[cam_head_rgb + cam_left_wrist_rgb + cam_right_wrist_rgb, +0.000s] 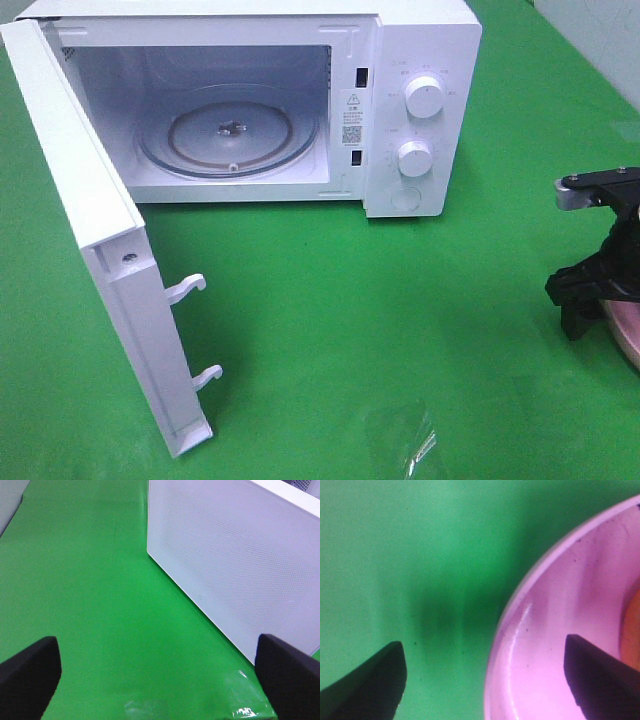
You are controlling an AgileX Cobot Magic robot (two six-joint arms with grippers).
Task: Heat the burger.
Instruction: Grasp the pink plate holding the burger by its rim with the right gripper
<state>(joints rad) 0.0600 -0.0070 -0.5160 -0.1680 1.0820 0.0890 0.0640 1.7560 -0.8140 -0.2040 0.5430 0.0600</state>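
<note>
Only an orange sliver of the burger (633,630) shows, at the edge of the right wrist view, sitting on a pink plate (555,630). In the high view the burger itself is out of frame; just the plate's edge (622,338) shows at the far right. My right gripper (485,680) is open and low, straddling the plate's rim, with one finger over the green cloth and the other over the plate's inside. It hangs at the right edge of the high view (585,322). My left gripper (160,680) is open above bare cloth, holding nothing.
A white microwave (420,100) stands at the back with its glass turntable (230,130) bare. Its door (100,250) is swung wide open toward the front left, latch hooks sticking out; the left wrist view faces the door's outer side (235,560). A shiny wrinkle (410,440) marks the cloth near the front.
</note>
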